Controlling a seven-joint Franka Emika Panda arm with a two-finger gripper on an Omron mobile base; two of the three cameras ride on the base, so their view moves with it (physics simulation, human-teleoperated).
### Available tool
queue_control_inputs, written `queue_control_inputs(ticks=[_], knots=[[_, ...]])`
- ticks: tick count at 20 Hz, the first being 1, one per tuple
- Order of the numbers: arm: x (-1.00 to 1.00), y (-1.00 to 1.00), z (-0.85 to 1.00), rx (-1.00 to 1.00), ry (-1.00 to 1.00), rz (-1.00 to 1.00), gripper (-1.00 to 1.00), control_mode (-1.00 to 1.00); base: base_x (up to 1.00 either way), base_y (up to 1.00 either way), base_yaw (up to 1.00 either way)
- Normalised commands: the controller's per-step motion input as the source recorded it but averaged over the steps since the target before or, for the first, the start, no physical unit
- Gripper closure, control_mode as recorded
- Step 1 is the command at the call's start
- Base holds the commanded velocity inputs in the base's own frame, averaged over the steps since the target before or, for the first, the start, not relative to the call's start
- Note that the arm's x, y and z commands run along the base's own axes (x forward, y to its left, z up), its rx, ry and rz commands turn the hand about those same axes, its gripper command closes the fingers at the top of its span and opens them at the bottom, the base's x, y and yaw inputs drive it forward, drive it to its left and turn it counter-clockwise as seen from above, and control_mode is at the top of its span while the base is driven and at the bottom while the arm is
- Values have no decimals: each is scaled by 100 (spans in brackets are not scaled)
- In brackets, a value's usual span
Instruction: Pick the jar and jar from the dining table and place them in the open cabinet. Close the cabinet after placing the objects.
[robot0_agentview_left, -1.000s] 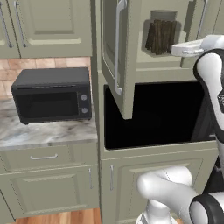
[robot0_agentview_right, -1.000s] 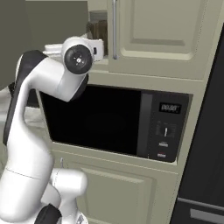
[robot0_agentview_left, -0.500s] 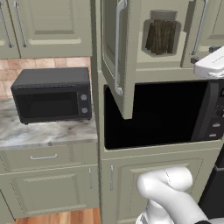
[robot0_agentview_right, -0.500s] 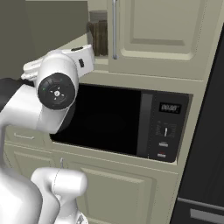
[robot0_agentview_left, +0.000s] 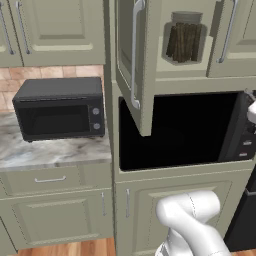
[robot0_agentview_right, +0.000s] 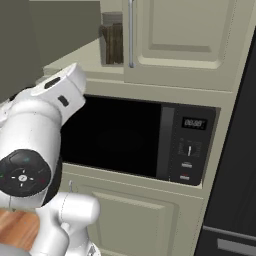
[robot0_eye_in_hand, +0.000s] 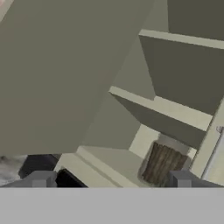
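A clear glass jar (robot0_agentview_left: 184, 37) with dark brown sticks stands upright on the lower shelf of the open cabinet (robot0_agentview_left: 146, 75). The right base view has the same jar (robot0_agentview_right: 112, 42) just left of a shut door's silver handle. In the hand view my gripper (robot0_eye_in_hand: 111, 180) is open with nothing between its fingertips (robot0_eye_in_hand: 41, 179), and it hangs back from the jar (robot0_eye_in_hand: 162, 162), which sits low and right on the cabinet shelf (robot0_eye_in_hand: 131, 151). The dining table is out of view.
The cabinet's open door (robot0_agentview_left: 131, 55) swings out to the left of the jar. A black built-in microwave (robot0_agentview_left: 175, 130) sits right under the cabinet. A smaller black microwave (robot0_agentview_left: 60, 107) stands on the marble counter (robot0_agentview_left: 50, 152) at left. My white arm (robot0_agentview_right: 40, 140) crowds the left of the right base view.
My hand has pulled away from the jar's shelf, swinging right out of the left base view and low toward the right base camera. The jar stays on the shelf.
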Motion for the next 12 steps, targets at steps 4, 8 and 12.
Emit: queue_control_inputs(ticks=[4,8,12], knots=[[-100,25,0,-29,-12,1,-100,-100,0,0,0],[-81,60,-1,-37,-11,5,-100,-100,0,0,0],[-65,77,-2,-40,-10,6,-100,-100,0,0,0]])
